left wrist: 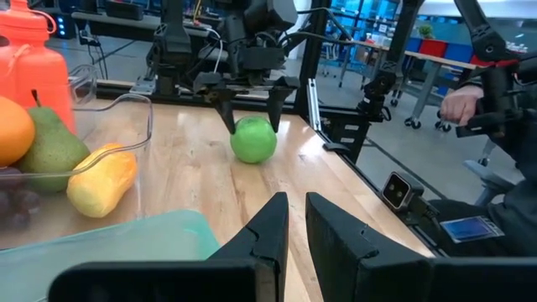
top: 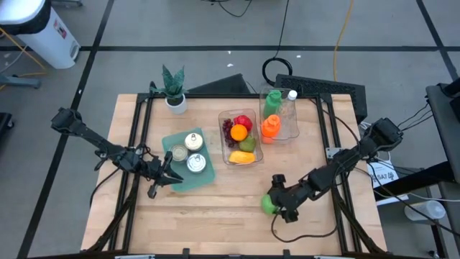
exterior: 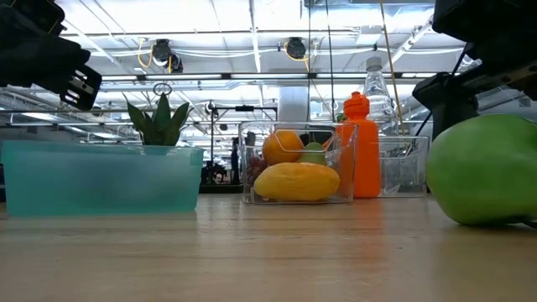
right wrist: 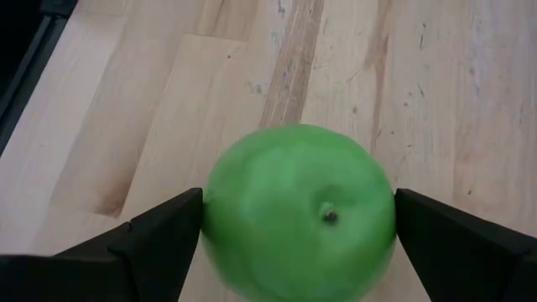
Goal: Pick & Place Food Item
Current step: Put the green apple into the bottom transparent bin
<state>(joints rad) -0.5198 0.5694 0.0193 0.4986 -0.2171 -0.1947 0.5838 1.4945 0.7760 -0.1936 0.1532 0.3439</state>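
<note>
The round green apple [top: 268, 204] sits on the light wooden table [top: 215, 216], lower right of the high view. The right gripper [top: 277, 204] straddles it — fingers [right wrist: 159, 231] spread wide on either side, not visibly pressing. The left gripper [top: 164, 176] hovers pinched shut and empty over the teal plastic tray [top: 188, 175] — centre left.

light: bright, even, from ceiling strips I see behind | shadows: soft, short | blur: green apple [right wrist: 299, 210] smeared close-up | glare: mild on table [top: 237, 201]
</note>
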